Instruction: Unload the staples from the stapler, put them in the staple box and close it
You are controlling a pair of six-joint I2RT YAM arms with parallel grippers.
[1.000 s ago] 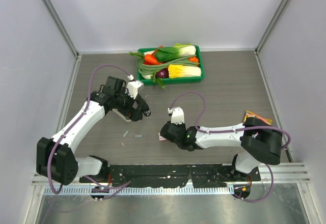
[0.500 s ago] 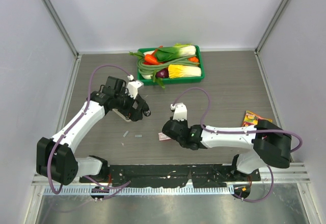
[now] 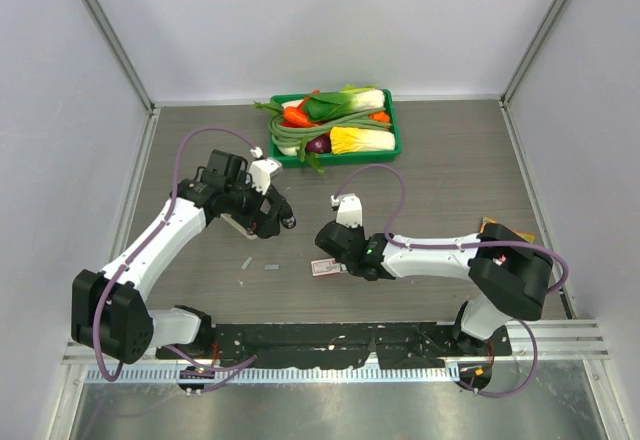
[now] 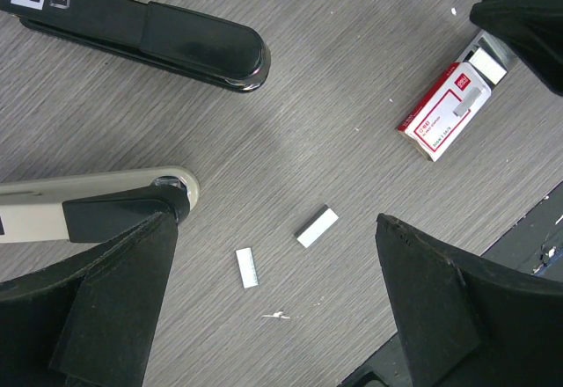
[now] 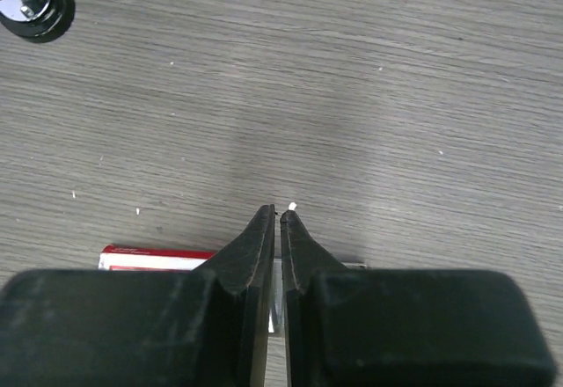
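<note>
Lying on grainy table: ribbed silvery staples

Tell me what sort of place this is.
Likely a lab test cell, not an office: plain pale walls on aluminium posts enclose the grey wood-grain table, and a green plastic tray of vegetables sits at the back.

**Desk:** What did the right wrist view lose?

**Photographer:** Fingers of the right gripper covered most of the staple box. The pale sliver between them was possibly staples. In the left wrist view, the black stapler ran off frame left.
</note>
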